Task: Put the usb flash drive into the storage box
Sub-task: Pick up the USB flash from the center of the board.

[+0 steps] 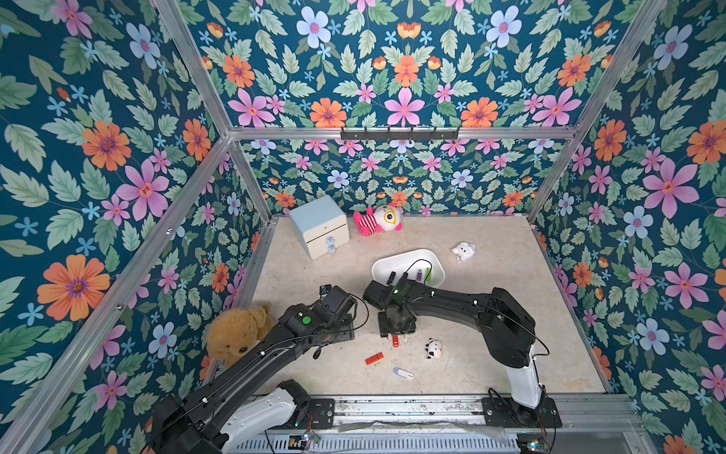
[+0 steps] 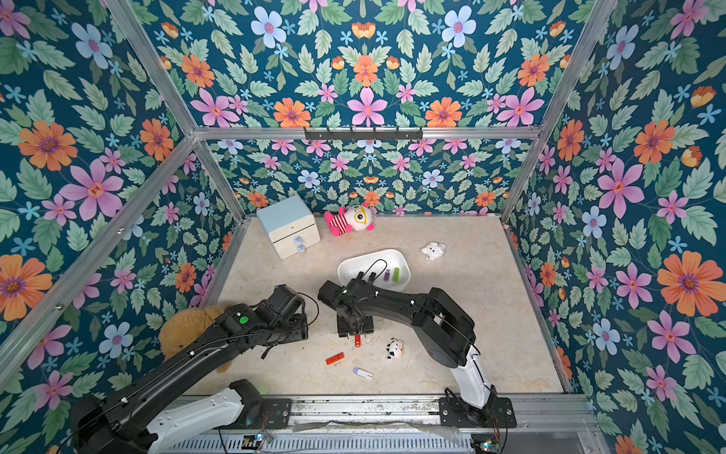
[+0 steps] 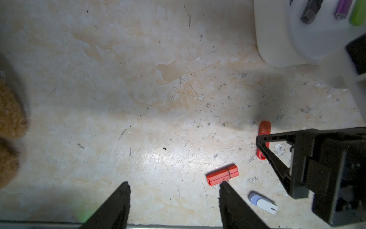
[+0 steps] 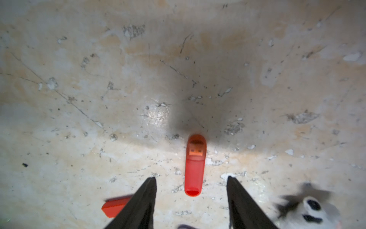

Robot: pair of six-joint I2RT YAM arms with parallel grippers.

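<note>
Scuffed beige tabletop (image 1: 473,359) carries storage box (image 1: 393,262), drawer cabinet (image 1: 320,226), plush toys (image 1: 235,334) and loose flash drives (image 1: 374,358).

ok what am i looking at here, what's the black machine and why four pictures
Those are two robot arms mounted at a table's edge, each ending in a two-fingered gripper. Two pictures are top views from one overhead camera pair; the other two come from a camera on each wrist. On the table lie a rounded red flash drive, a boxy red flash drive and a white and blue flash drive, plus a teddy bear, a toy cow and a drawer cabinet. The white storage box holds a dark drive, a purple drive and a green drive. The right gripper is open on either side of the rounded red flash drive, not yet gripping. The left gripper is open and empty.
</note>
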